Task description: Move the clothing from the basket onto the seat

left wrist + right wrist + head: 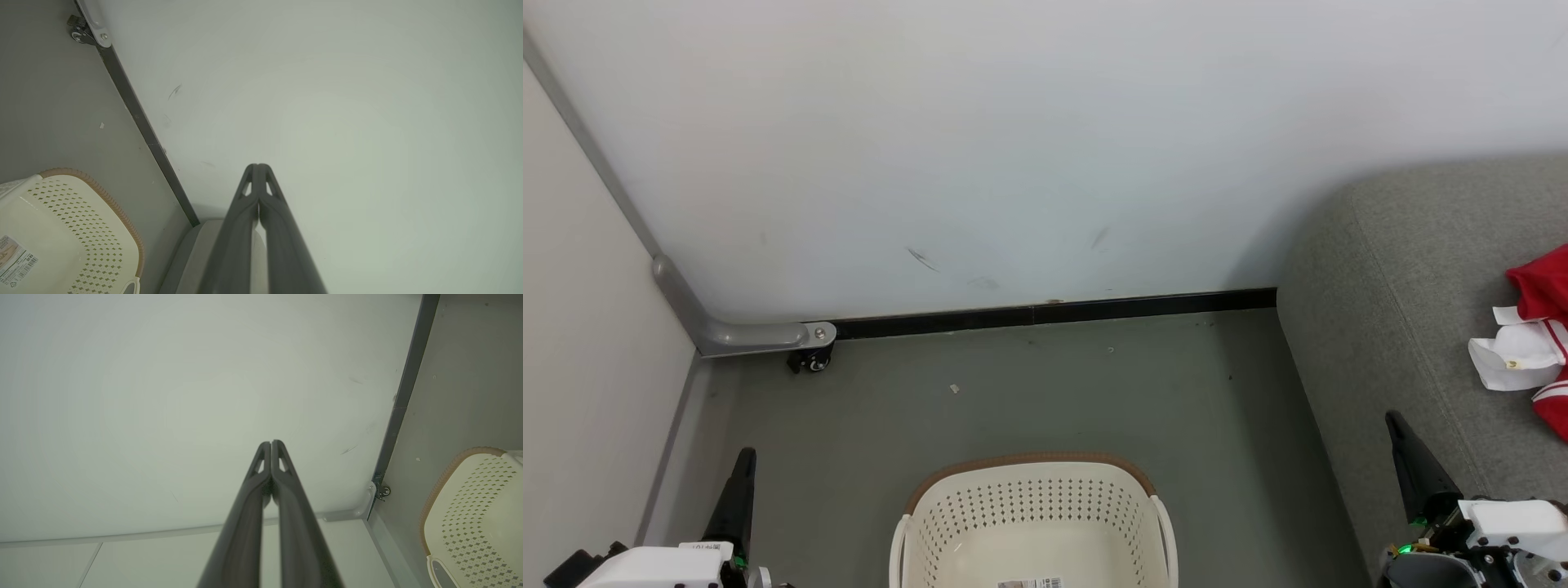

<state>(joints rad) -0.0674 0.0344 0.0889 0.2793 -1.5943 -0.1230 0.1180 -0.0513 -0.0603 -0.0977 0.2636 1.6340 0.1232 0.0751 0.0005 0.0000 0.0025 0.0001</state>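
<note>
Grey floor (pixel 1094 392), pale wall (pixel 1013 163) behind the basket (pixel 1029 500). Right of the basket, red clothing (pixel 1545 286) lies on the grey seat (pixel 1388 269). My left jaws and right jaws flank the basket, both pinched tight.

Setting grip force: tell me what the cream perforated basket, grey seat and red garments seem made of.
Cream perforated basket: apparently moulded plastic, smooth, faint sheen; regular punched holes.
Large grey seat: woven upholstery fabric, matt; visible weave and stitched seam.
Red garments with white trim: soft cloth, crumpled in folds; probably synthetic sportswear, unconfirmed.
</note>
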